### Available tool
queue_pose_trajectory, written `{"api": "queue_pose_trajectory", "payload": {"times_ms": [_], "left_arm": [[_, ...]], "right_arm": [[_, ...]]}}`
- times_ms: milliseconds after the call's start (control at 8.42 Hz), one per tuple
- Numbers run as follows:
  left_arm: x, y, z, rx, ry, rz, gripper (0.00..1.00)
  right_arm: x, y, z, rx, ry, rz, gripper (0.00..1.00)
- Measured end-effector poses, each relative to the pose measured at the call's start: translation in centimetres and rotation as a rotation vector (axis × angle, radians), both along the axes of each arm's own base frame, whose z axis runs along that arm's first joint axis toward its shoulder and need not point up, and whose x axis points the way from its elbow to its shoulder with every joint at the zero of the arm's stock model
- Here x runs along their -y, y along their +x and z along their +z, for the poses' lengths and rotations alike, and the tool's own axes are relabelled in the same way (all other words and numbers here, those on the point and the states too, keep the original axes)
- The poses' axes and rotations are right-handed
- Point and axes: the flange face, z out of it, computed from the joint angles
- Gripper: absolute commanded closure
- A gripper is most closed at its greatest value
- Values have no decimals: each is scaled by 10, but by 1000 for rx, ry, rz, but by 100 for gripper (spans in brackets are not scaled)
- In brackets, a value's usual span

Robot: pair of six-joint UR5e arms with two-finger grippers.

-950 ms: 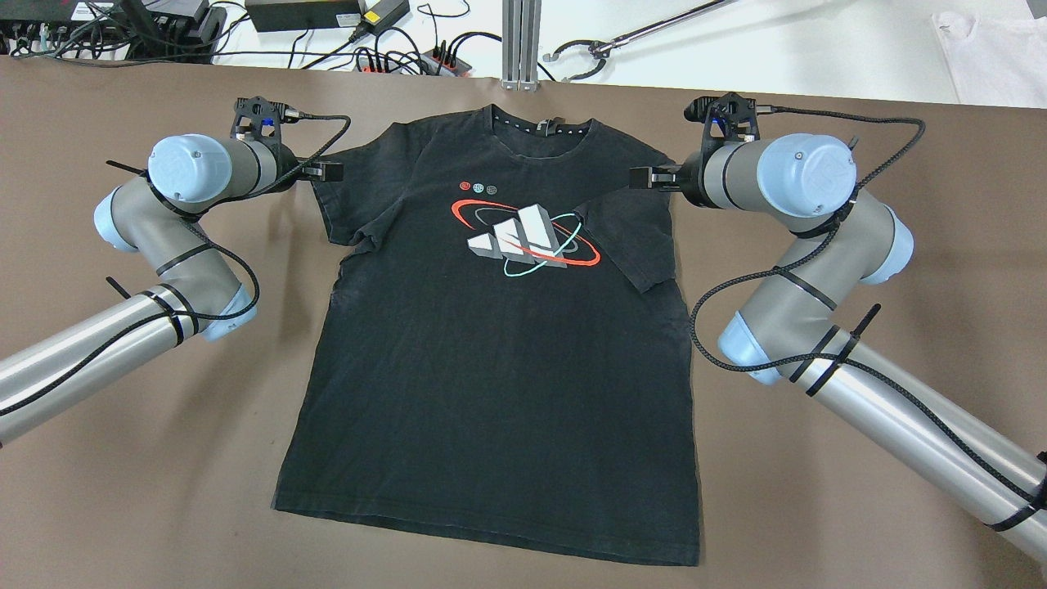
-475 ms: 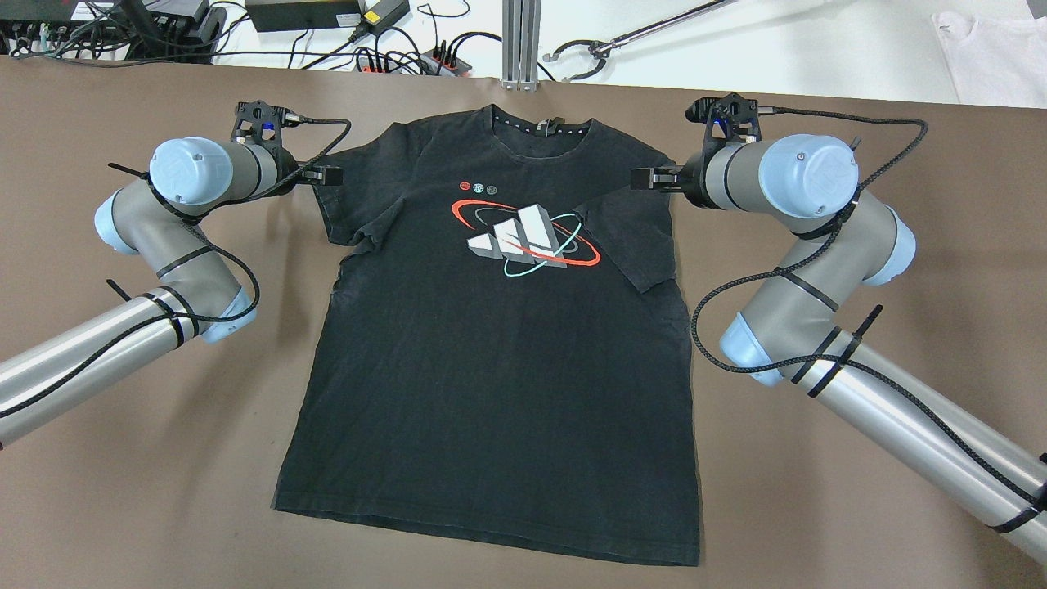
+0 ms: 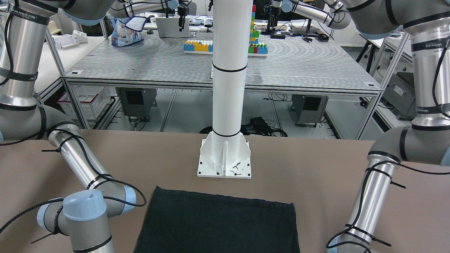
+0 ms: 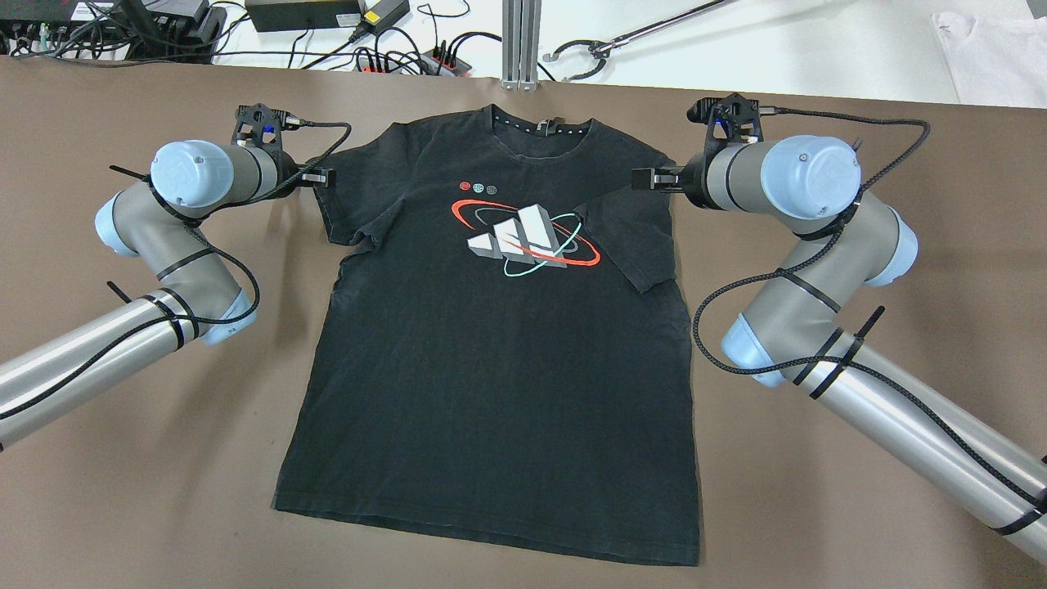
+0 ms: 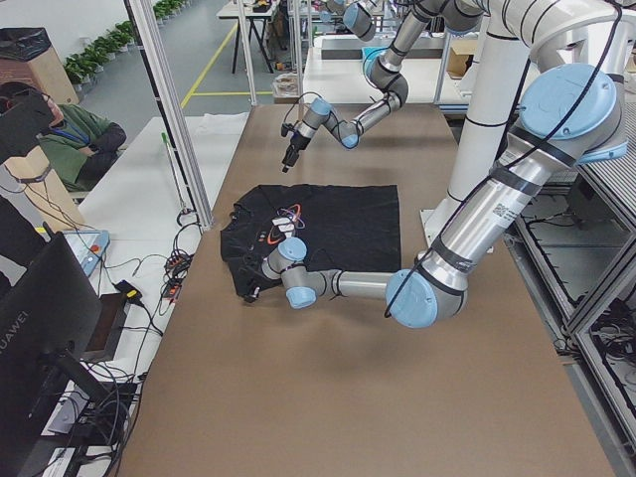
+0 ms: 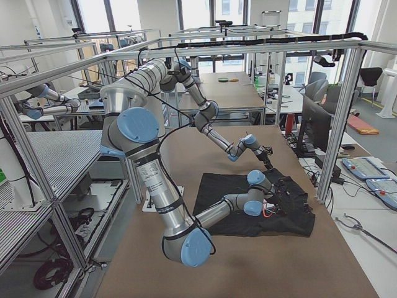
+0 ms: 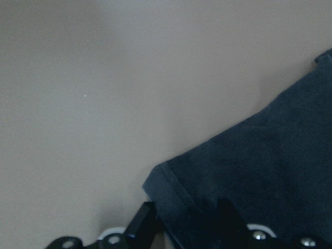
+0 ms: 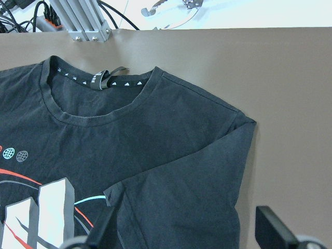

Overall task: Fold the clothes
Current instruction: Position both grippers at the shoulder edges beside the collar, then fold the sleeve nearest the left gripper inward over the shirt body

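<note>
Now | my left claw (image 4: 321,176): fingers apart, astride sleeve hem of black T-shirt (image 4: 491,393) | my right claw (image 4: 643,177): wide open above other sleeve

The left gripper (image 4: 329,177) is lowered slightly and partly closed at the sleeve of the black short-sleeved fabric T-shirt with a red, white and teal chest print (image 4: 491,368), so that less of the sleeve (image 4: 348,204) is overlapped by it in the overhead view. The grey wrist joint (image 4: 200,170) behind it is shifted with it. The right gripper (image 4: 638,177) is moved outward only by a trace.
</note>
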Motion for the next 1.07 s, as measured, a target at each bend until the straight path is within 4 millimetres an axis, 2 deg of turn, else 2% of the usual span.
{"api": "queue_pose_trajectory", "payload": {"times_ms": [356,594,831,1068], "left_arm": [[1,1,-7,-8,5,-3,100],[7,4,-25,-23,11,1,100],[15,7,-61,-26,-2,11,100],[16,7,-111,-32,-22,31,100]], "right_arm": [[-1,1,1,-1,-1,0,6],[-1,1,3,-3,-2,0,6],[-1,1,4,-4,-4,0,6],[-1,1,5,-3,-5,1,6]]}}
